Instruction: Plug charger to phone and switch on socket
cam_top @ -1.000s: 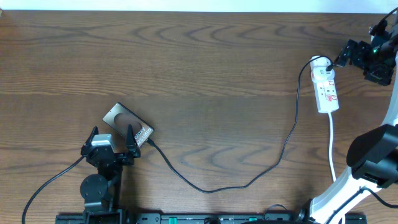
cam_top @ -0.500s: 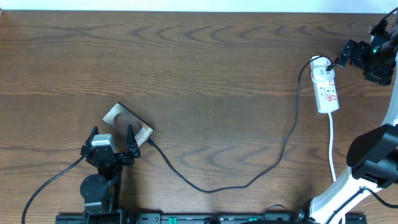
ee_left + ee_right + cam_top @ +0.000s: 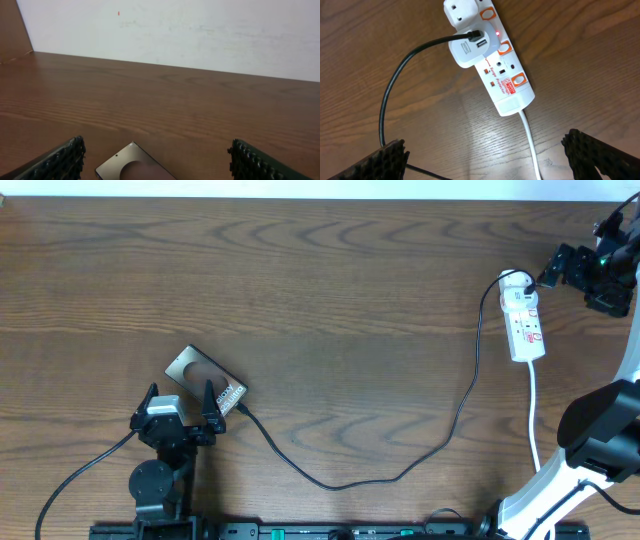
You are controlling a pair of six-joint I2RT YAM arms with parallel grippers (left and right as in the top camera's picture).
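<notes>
The dark wooden table (image 3: 330, 270) carries the phone (image 3: 205, 380) at left, the socket (image 3: 524, 325) at right, the charger (image 3: 383, 112) between.

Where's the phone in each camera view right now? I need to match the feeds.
Overhead: the phone lies lower left, angled, at the tips of the left gripper.
Left wrist: one corner of the phone shows at the bottom edge, between the open fingers.
Right wrist: not in it; only the socket and charger.
Shared landmark: the left gripper's fingers by the phone, in the overhead and left wrist views.
</notes>
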